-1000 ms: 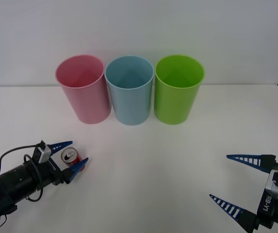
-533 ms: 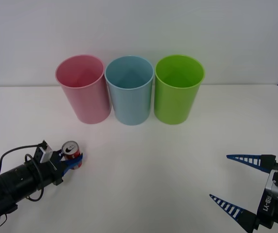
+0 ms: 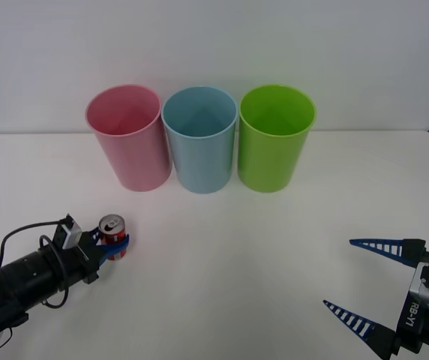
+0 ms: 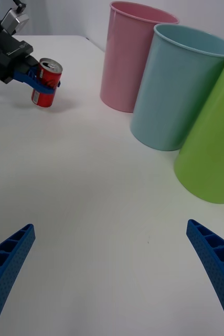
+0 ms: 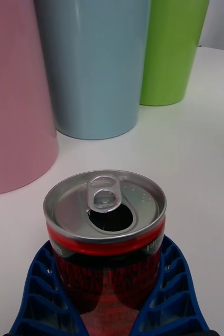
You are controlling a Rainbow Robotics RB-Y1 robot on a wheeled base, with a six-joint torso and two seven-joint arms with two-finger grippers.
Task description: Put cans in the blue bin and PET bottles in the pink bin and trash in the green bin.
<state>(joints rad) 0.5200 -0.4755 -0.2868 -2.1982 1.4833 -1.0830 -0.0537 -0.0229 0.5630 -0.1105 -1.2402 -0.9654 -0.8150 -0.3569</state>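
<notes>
Blue ribbed fingers of the right gripper (image 3: 364, 289) stand spread and empty at the near right, while at the near left the left gripper (image 3: 112, 246) is closed around the waist of the small red aluminium can (image 3: 112, 234) with its opened silver top, held upright. Judged light, thin-walled and dentable, smooth-sided; mid-body hold suits it. Beyond, pink plastic bin (image 3: 128, 136), light-blue plastic bin (image 3: 199, 139), lime-green plastic bin (image 3: 276, 137) stand left to right.
</notes>
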